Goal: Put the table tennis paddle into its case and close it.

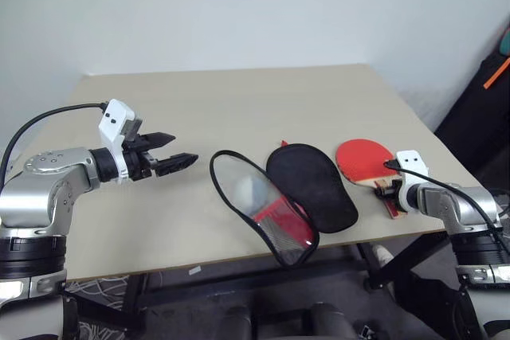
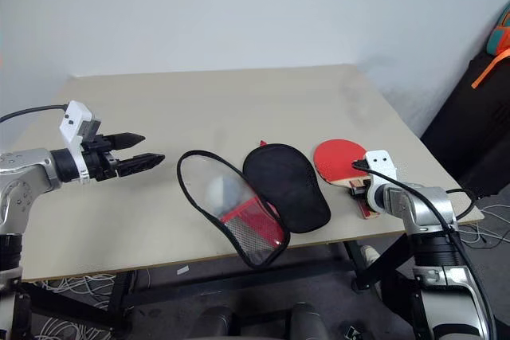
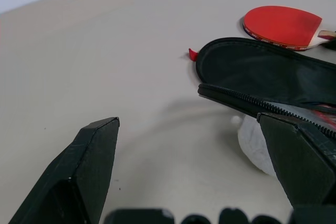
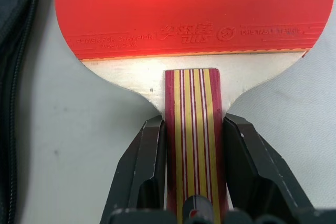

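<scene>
Paddle (image 4: 194, 14) could twist out on lifting: right gripper (image 4: 193, 182) pinches only its handle; left gripper (image 1: 169, 152) gapes empty at centre-left.

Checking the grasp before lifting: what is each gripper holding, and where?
Right gripper grips the red-faced wooden table tennis paddle by its striped handle; left gripper holds nothing.

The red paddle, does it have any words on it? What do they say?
Dark print runs along the bottom edge of the table tennis paddle's red rubber.
Left part: maybe "CHAMPION", too faint to be sure.
Middle: a logo, unreadable.
Right part: too blurred to read.
The case: no print can be read.
</scene>
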